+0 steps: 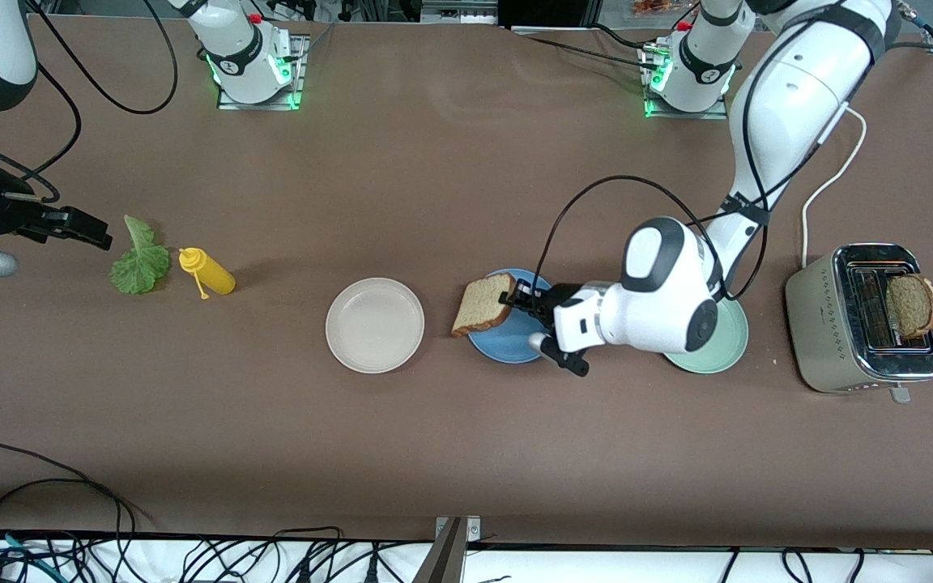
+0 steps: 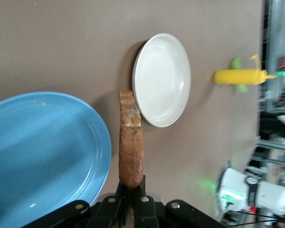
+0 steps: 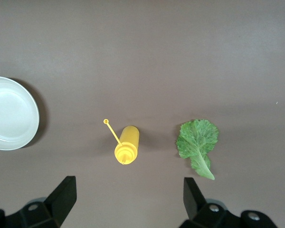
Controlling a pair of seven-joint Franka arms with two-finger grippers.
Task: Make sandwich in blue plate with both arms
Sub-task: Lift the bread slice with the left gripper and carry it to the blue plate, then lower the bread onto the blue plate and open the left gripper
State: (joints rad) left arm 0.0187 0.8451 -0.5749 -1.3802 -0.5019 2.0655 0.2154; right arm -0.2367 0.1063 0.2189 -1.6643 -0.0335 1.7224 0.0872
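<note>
Brown bread slice (image 1: 483, 304) is being gripped edge-up by the left gripper (image 1: 515, 298) over the blue plate's (image 1: 507, 344) rim; the right gripper (image 1: 82, 229) is being held open near the lettuce leaf (image 1: 139, 261).

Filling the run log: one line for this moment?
left gripper: shut on bread slice over blue plate | right gripper: open by lettuce leaf

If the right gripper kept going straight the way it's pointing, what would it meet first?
The right gripper, jaws open, points down at the table. Probably the yellow squeeze bottle first, with the lettuce leaf beside it; depth unclear.
</note>
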